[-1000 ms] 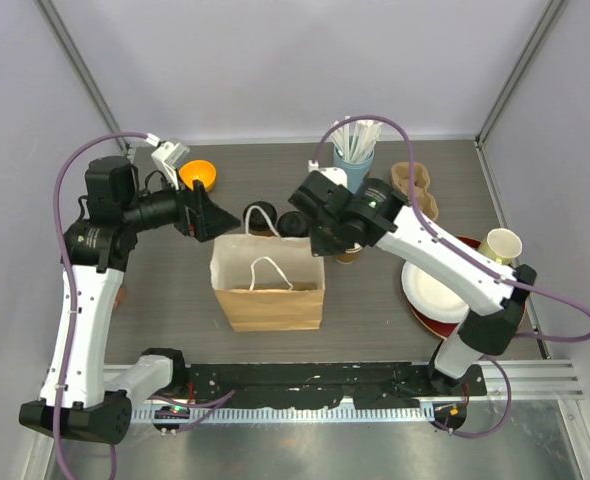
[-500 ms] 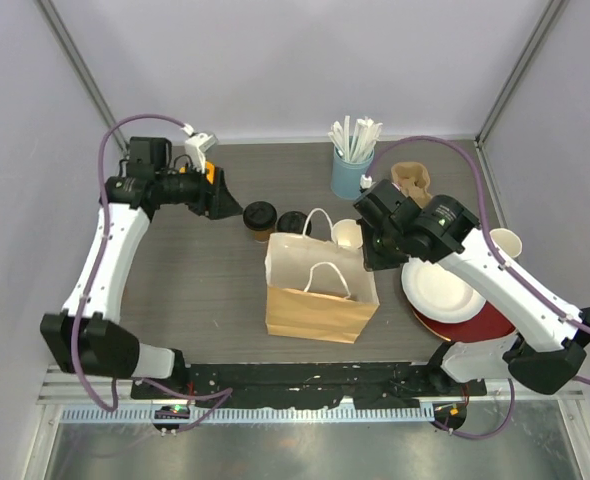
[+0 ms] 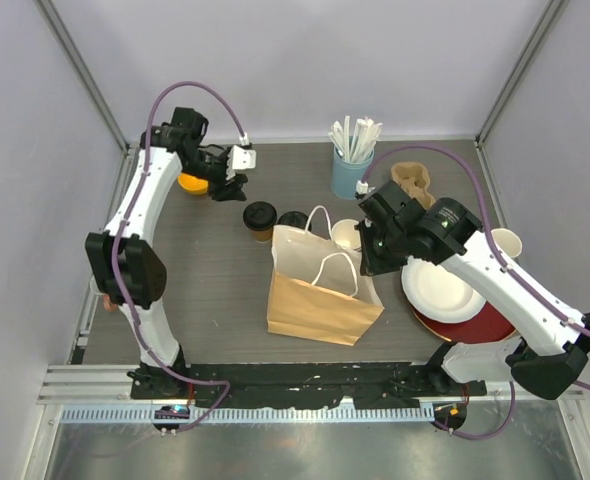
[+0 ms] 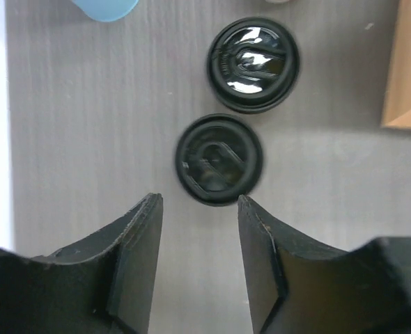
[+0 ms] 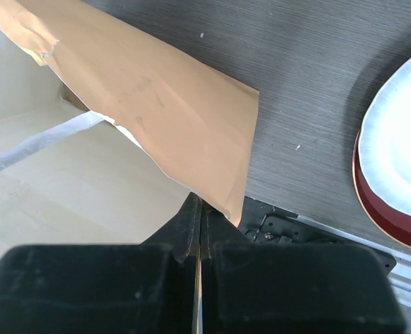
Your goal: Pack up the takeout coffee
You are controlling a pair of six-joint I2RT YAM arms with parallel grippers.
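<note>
Left wrist: 2 black-lidded coffee cups (image 4: 218,159) upright, axes vertical, near paper bag (image 4: 407,69)

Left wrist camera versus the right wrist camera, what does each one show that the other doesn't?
Only the left wrist view shows the nearer coffee cup and the farther coffee cup, both lidded and seen from above, a bit of the light-blue cup, and the left gripper open, short of the nearer cup. Only the right wrist view shows the right gripper shut on the paper bag, its white handle, and the white plate on the red plate. Both show the table and the bag.
</note>
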